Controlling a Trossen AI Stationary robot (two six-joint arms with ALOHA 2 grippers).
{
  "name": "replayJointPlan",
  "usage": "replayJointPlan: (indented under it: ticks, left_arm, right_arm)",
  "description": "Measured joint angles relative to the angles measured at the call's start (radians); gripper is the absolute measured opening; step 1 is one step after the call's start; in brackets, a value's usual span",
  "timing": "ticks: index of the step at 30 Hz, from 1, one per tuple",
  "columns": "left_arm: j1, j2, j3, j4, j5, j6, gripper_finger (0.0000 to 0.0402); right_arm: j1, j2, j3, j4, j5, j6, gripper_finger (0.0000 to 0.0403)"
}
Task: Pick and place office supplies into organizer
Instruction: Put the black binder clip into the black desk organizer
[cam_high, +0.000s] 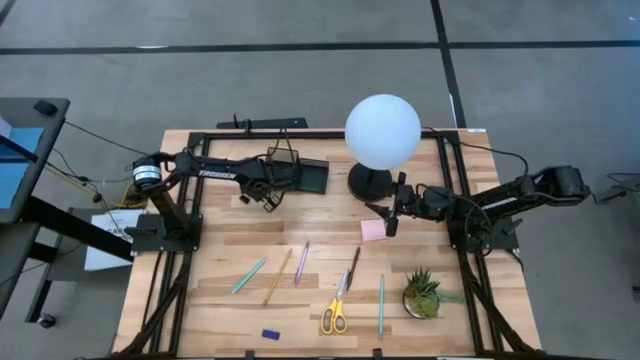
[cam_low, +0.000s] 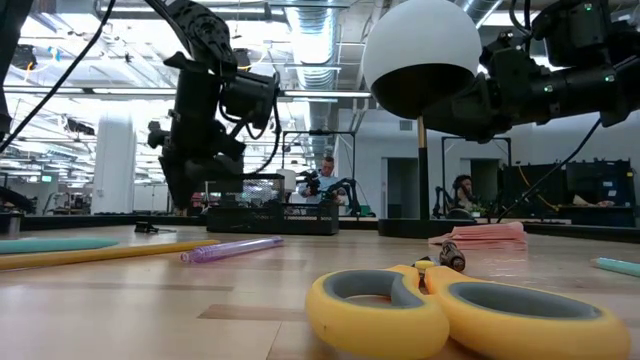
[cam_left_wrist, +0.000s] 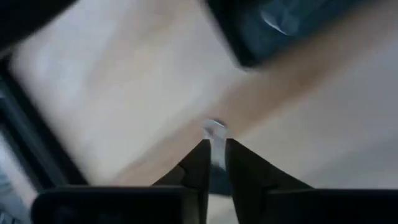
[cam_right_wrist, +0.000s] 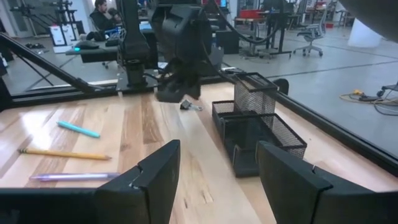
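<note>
My left gripper (cam_high: 265, 198) hovers over the table just left of the black mesh organizer (cam_high: 303, 176), slightly open and empty above a small clip (cam_right_wrist: 187, 104) with a silver wire loop. The organizer stands near the table's far edge, its taller cup (cam_right_wrist: 255, 91) behind low trays. My right gripper (cam_high: 391, 224) is open above the table, next to the pink sticky-note pad (cam_high: 374, 231). Pens, a pencil, yellow scissors (cam_high: 335, 311) and a blue eraser (cam_high: 270, 334) lie flat in the near half of the table. My left gripper (cam_left_wrist: 214, 144) holds nothing between its two fingertips, coming from above and pointing down. The clip's silver wire loop (cam_left_wrist: 214, 130) lies below the fingertips. In the right wrist view the clip lies on the wood, apart from the fingers.
A white globe lamp (cam_high: 382, 130) on a black base stands right of the organizer. A small green potted plant (cam_high: 423, 293) sits at the near right. Black rails (cam_high: 160, 290) run along the table's left and right sides. Bare wood lies between the organizer and the pens.
</note>
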Motion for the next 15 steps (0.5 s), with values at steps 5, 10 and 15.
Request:
replayJointPlan:
  ticks: [5, 10, 15]
  left_arm:
    - [-0.015, -0.001, 0.000, -0.043, 0.098, 0.098, 0.0097]
    - [-0.021, -0.063, 0.000, -0.191, 0.037, 0.019, 0.0121]
    - [-0.020, -0.263, 0.000, -0.293, -0.087, -0.049, 0.0123]
  right_arm:
    - [0.000, 0.000, 0.000, -0.030, 0.000, 0.040, 0.0205]
    - [0.000, 0.000, 0.000, -0.067, 0.000, 0.077, 0.0205]
    - [-0.001, 0.000, 0.000, -0.069, 0.000, 0.137, 0.0205]
